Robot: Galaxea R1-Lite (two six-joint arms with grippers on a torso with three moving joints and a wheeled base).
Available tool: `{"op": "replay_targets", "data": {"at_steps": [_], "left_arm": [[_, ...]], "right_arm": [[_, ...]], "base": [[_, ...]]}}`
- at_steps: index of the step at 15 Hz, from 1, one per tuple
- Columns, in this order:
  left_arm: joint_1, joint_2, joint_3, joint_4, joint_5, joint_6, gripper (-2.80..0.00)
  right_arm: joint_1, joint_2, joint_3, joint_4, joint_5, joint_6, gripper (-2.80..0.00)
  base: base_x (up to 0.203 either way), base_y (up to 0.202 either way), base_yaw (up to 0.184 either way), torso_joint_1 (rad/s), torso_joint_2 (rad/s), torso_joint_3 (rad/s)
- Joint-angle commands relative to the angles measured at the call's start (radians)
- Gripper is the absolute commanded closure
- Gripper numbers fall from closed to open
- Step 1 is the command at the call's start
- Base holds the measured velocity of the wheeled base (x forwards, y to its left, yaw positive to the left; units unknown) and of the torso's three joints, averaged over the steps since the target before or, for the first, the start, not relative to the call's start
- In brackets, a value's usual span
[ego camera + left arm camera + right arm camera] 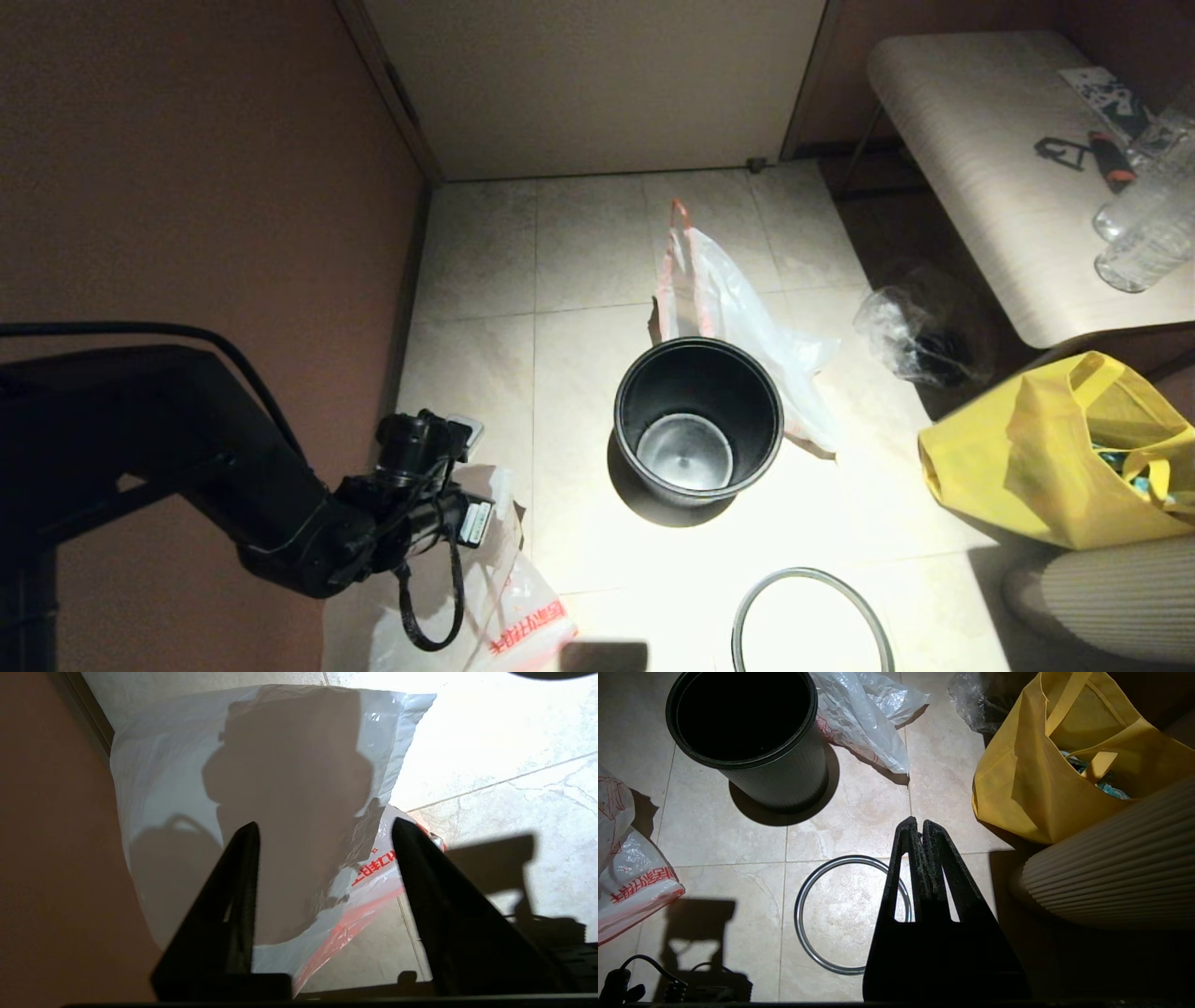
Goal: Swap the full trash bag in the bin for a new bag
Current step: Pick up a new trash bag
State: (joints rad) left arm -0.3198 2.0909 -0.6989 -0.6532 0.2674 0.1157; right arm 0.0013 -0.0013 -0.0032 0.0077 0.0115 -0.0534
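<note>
The black bin (698, 420) stands empty and unlined on the tiled floor, also seen in the right wrist view (784, 779). Its grey hoop (808, 607) lies loose on the floor in front of it. The full trash bag (724, 303), see-through with orange-pink handles, lies slumped against the bin's far right side. The new bag (523, 611), milky white with red characters, lies by the left wall. My left gripper (324, 823) hangs open well above the new bag (280, 765), holding nothing. My right gripper (920, 822) is shut and empty above the hoop's (808, 877) right edge.
A yellow tote bag (1064, 448) sits at the right, with a clear bag of dark contents (920, 336) behind it. A pale bench (990, 168) carries bottles and small items. A ribbed beige object (1111, 597) is at the near right. A brown wall (187, 187) closes the left.
</note>
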Motion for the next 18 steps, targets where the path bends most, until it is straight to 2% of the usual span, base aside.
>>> {"op": "replay_targets", "data": {"at_steps": [1, 3, 6, 9, 11, 14, 15, 18], "left_arm": [[-0.003, 0.045, -0.033, -0.007, 0.007, 0.002, -2.8], [-0.006, 0.054, -0.045, -0.007, 0.006, 0.004, -2.8], [-0.008, 0.105, -0.066, -0.028, 0.005, 0.052, -2.8], [-0.009, 0.195, -0.107, -0.142, 0.011, 0.078, -2.8], [-0.007, 0.277, -0.156, -0.21, 0.044, 0.096, -2.8], [0.014, 0.351, -0.203, -0.25, 0.063, 0.103, -2.8], [0.02, 0.361, -0.209, -0.254, 0.064, 0.103, 0.0], [0.026, 0.359, -0.201, -0.255, 0.065, 0.103, 0.0]], "right_arm": [[0.0, 0.0, 0.0, 0.0, 0.001, -0.002, 0.0], [0.0, 0.0, 0.0, 0.0, 0.001, -0.002, 0.0], [0.0, 0.0, 0.0, 0.0, 0.001, -0.002, 0.0], [0.0, 0.0, 0.0, 0.0, 0.0, -0.001, 0.0], [0.0, 0.0, 0.0, 0.0, 0.0, -0.001, 0.0], [0.0, 0.0, 0.0, 0.0, -0.001, -0.002, 0.0], [0.0, 0.0, 0.0, -0.001, 0.0, -0.001, 0.0], [0.0, 0.0, 0.0, 0.0, 0.0, -0.001, 0.0]], "base": [[0.0, 0.0, 0.0, 0.0, 0.0, 0.0], [0.0, 0.0, 0.0, 0.0, 0.0, 0.0], [0.0, 0.0, 0.0, 0.0, 0.0, 0.0], [0.0, 0.0, 0.0, 0.0, 0.0, 0.0], [0.0, 0.0, 0.0, 0.0, 0.0, 0.0], [0.0, 0.0, 0.0, 0.0, 0.0, 0.0], [0.0, 0.0, 0.0, 0.0, 0.0, 0.0], [0.0, 0.0, 0.0, 0.0, 0.0, 0.0]]}}
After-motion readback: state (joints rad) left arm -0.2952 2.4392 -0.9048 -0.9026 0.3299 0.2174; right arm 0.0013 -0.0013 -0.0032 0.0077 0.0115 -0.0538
